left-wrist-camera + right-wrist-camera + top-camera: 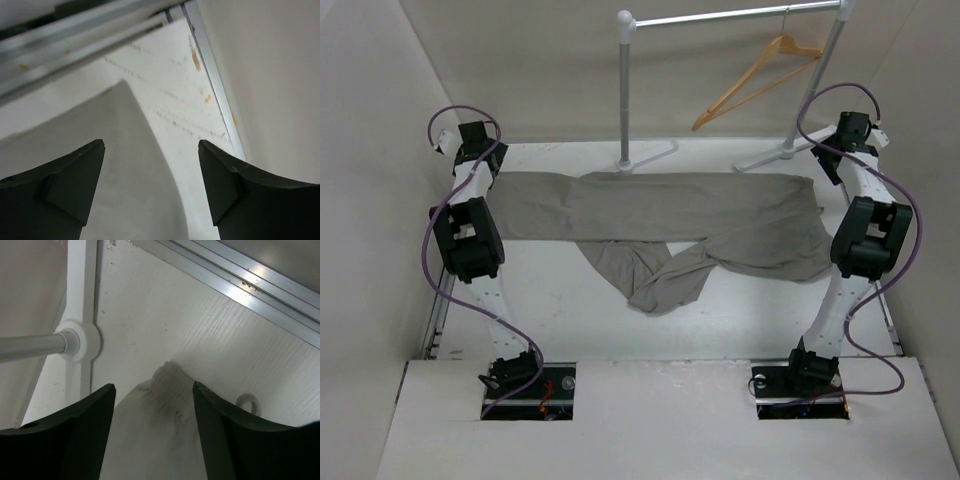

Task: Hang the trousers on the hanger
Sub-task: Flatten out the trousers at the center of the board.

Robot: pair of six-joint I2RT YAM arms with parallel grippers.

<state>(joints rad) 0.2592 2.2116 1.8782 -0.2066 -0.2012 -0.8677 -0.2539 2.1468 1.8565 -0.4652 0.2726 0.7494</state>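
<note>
top view; trousers [660, 225] lie flat on the table [570, 310], spread as a long band from 9 o'clock to 3 o'clock across the far half; a crumpled fold of the cloth sags out of the band's middle toward 6 o'clock; the 3 o'clock end is wider and rumpled.

hanger [755, 85] hangs by its hook from the rail [730, 17] at about 1 o'clock, tilted, well apart from the trousers and carrying no cloth; the rail's near post stands at 12 o'clock, its foot just beyond the far edge of the cloth.

left gripper [480, 160] sits over the 9 o'clock end of the trousers; right gripper [828, 162] over the 3 o'clock end.

left wrist view; left gripper [151, 145] with fingers [70, 185] spread wide apart, nothing clamped; a grey corner of the trousers [100, 130] lies beneath, its edge running between the two tips; bare table toward 1 o'clock; cannot tell whether the tips touch the cloth.

right wrist view; right gripper [153, 386] likewise spread apart, nothing clamped; a bunched corner of trousers [160, 430] lies between the fingers [75, 435]; the rail's post and its white foot [77, 340] at 10 o'clock; contact with the cloth not discernible.
</note>
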